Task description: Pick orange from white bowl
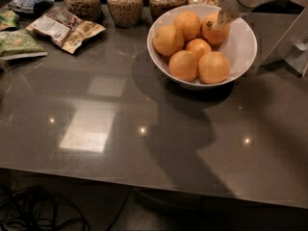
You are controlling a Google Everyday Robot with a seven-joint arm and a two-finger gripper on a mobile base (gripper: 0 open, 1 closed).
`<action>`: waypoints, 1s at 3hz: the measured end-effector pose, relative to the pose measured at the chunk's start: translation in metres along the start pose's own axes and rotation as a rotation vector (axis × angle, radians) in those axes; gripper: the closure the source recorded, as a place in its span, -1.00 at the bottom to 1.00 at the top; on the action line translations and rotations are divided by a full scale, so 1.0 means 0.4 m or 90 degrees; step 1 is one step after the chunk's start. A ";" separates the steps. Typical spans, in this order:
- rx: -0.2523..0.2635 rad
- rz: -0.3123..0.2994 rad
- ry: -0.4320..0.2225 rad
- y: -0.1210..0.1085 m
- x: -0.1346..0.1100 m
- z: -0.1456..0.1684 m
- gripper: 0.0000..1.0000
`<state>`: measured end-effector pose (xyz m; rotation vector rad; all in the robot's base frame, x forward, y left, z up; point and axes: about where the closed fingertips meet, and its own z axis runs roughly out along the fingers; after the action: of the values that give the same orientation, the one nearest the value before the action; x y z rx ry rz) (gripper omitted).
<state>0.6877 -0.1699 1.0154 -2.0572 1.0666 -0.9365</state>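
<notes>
As gripper (220, 22) touches orange (215, 31): seat grip firmly.
Jaws: opening cannot be told.
White bowl (240, 47): lift straight, clearing neighbours (198, 47).

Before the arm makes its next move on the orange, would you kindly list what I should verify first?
1. Gripper at the orange, back right in the white bowl: ok.
2. Hold on the orange secured: cannot tell.
3. Orange clear of the bowl: not ok, it rests inside.
4. Orange free of neighbouring oranges: not ok, two sit against it.
5. Bowl steady on the table, away from its edges: ok.
</notes>
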 end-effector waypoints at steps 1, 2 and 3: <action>-0.024 0.036 -0.005 0.030 0.029 0.034 -0.30; -0.056 0.060 -0.008 0.055 0.045 0.063 -0.36; -0.088 0.080 -0.006 0.079 0.065 0.088 -0.32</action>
<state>0.7143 -0.1998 0.9792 -2.0740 1.2714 -0.8093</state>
